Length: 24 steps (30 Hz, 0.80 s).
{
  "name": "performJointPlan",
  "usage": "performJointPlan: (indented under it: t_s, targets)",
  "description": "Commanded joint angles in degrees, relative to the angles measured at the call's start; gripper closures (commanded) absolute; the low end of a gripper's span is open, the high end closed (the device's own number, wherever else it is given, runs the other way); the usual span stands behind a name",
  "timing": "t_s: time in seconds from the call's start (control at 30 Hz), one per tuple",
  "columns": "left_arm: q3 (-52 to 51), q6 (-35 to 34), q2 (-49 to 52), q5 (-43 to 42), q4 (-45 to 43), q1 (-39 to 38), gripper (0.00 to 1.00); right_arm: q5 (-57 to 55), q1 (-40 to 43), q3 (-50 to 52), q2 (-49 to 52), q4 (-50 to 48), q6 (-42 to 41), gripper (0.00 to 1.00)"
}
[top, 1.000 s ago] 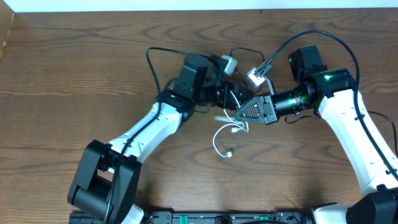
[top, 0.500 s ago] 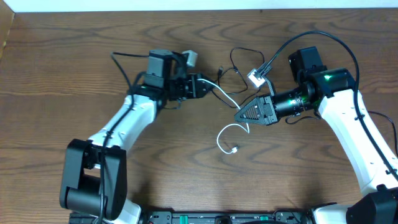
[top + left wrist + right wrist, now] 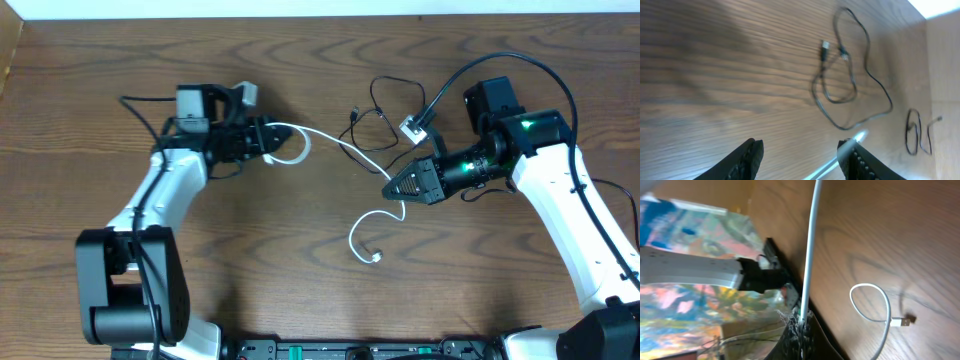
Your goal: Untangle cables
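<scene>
My right pincer [image 3: 392,186] is clamped on the white cord [image 3: 330,139], which runs straight to my left pincer [image 3: 273,140]; its jaws stand apart, cord against one finger. Black cord [image 3: 378,112] lies loose just past the right tip; open table [image 3: 90,90] behind both

left claw [image 3: 799,147] parted, right claw [image 3: 392,184] clamped shut

White cable [image 3: 335,145] and black cable [image 3: 372,98] on a brown table [image 3: 100,80] with darker wood-grain streaks; left arm [image 3: 165,195] and right arm [image 3: 560,190] white with black joints, a green light [image 3: 524,125] on the latter.
</scene>
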State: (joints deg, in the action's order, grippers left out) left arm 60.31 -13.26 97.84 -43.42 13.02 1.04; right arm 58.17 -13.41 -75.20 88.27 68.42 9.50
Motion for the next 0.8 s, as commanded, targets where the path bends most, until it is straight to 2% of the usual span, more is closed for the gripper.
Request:
performJointPlan:
  t_s: [0.0,0.4,0.77]
  targets:
    - [0.1,2.1,-0.2,-0.6,1.4,4.2,0.47,-5.6,0.4,-0.1,-0.3,0.2,0.3,0.99]
    - [0.1,6.0,-0.2,-1.2,7.6,14.4,0.47,-23.8,6.6,-0.1,-0.3,1.0,-6.3,0.99]
    - [0.1,7.7,-0.2,-1.2,9.9,16.4,0.47,-37.3,14.3,-0.1,-0.3,3.2,-7.8,0.99]
